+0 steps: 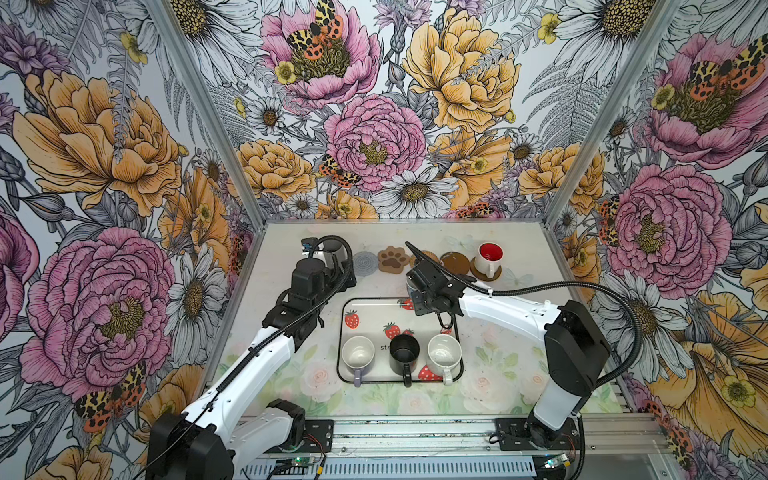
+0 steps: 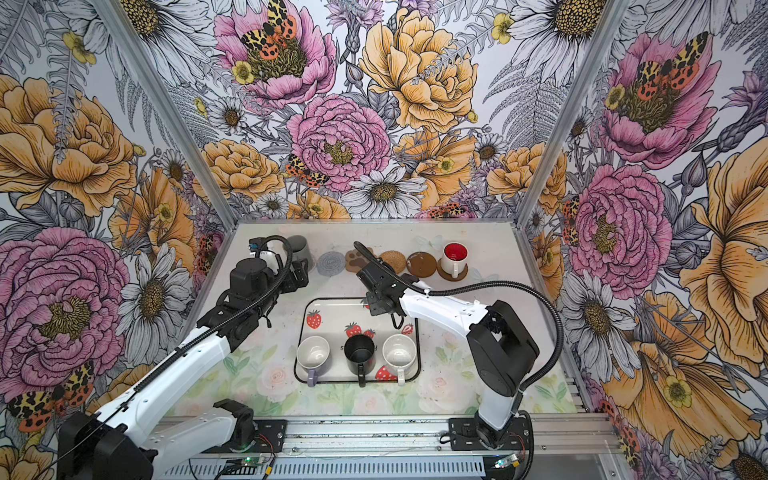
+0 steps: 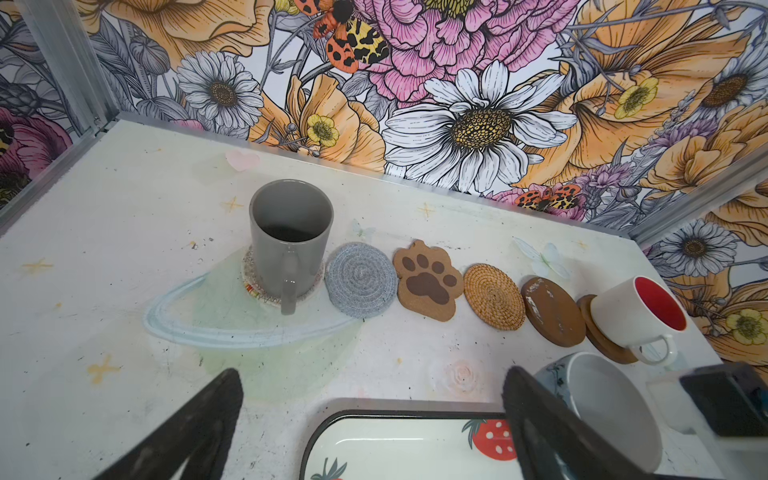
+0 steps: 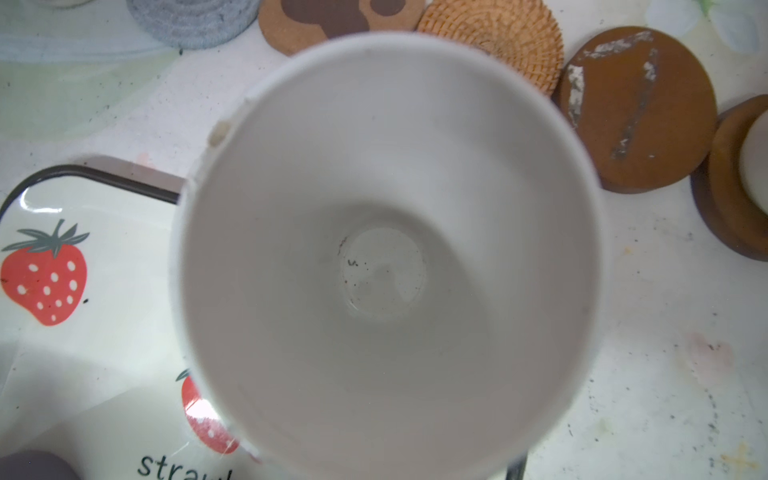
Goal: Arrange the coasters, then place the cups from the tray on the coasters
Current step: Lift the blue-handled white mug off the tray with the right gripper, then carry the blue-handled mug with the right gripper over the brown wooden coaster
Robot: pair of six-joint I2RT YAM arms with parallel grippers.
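The right tool (image 1: 422,291) is clamped on the light blue cup (image 4: 386,257) above the tray's (image 4: 95,178) far edge, the rattan coaster (image 4: 494,45), 1 of 4 bare ones, lying just beyond it on the far side, while the left tool (image 3: 370,386) hovers farther left with its jaws apart.

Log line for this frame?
left gripper: open, near grey mug on coaster | right gripper: shut on light blue mug at tray far edge | on tray: lavender mug, black mug, speckled mug
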